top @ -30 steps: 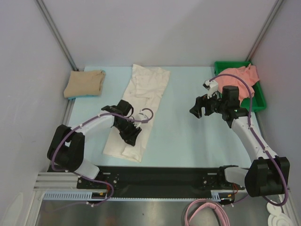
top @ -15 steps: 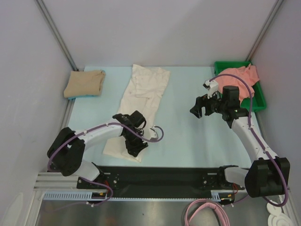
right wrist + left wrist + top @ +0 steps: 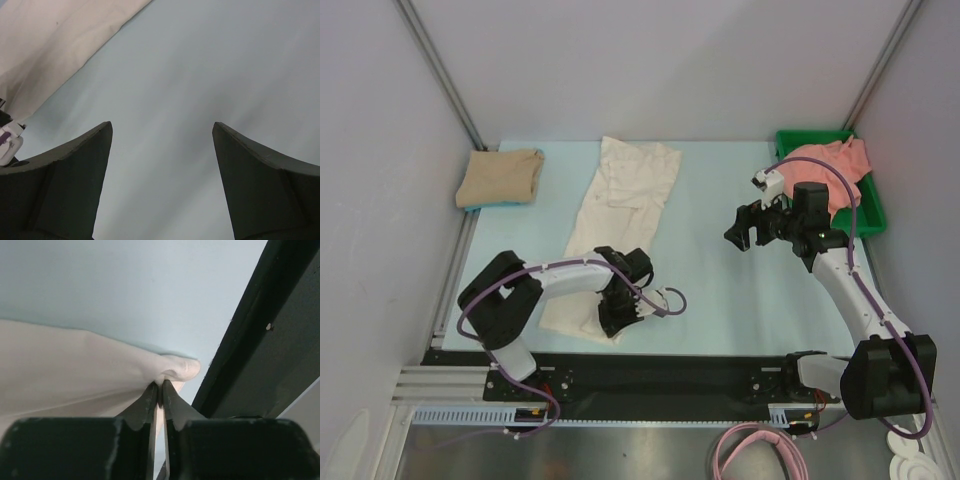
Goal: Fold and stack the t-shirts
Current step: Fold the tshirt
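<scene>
Pinching the near right corner of the cream shirt, your left gripper has its fingers pressed together on a small bulge of cloth. The wrist view shows that nip right beside the black rail at the table's near edge. From the gripper, the whole shirt stretches away toward the far side. It lies as one long narrow strip on the table, and its long axis runs near to far, leaning a little right at the far end. Any fold in half would, I judge, carry this near corner along that axis toward the far hem. Your left arm is on the cloth. Your right gripper hangs well apart to the right, its jaws spread wide over bare table and holding nothing. The strip looks soft and matte, with light creases across its middle, and its sleeves seem tucked in; your arm hides part of the near end. The tan shirt sits folded at the far left, and the pink shirt is bunched in the green tray.
</scene>
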You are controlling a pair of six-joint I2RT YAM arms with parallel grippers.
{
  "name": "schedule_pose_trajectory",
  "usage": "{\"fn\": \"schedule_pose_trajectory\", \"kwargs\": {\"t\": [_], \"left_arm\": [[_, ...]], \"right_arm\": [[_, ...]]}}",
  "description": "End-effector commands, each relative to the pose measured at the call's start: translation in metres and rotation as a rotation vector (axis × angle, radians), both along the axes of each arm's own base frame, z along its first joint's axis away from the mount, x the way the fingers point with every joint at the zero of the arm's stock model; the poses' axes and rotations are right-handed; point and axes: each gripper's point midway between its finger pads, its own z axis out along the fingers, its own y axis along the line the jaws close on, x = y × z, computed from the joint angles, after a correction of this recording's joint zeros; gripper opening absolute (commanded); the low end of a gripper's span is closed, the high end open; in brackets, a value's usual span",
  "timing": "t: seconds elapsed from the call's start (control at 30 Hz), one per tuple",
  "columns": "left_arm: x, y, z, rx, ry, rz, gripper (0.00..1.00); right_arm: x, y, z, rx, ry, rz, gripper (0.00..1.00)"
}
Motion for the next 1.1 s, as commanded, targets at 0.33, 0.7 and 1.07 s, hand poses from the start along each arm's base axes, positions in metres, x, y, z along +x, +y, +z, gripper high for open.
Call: {"fn": "schedule_pose_trajectory", "kwargs": {"t": [0.33,0.7,1.07], "left_arm": [[-0.058,-0.051,-0.015,-0.003,0.13,-0.295,0.0],[-0.041,-0.113,0.021,-0.123,0.045,-0.34,0.01],[-0.036,-0.129,0.04,-0.187,-0.011,-0.359,0.12]], "right_arm": [[0.009,-0.007,0.006,-0.041,-0.048,-0.022,0.87],[0.016,-0.016,0.0,-0.066,-0.021,-0.067,0.87],[0.016,-0.017,0.001,-0.061,-0.017,-0.065,0.87]]}}
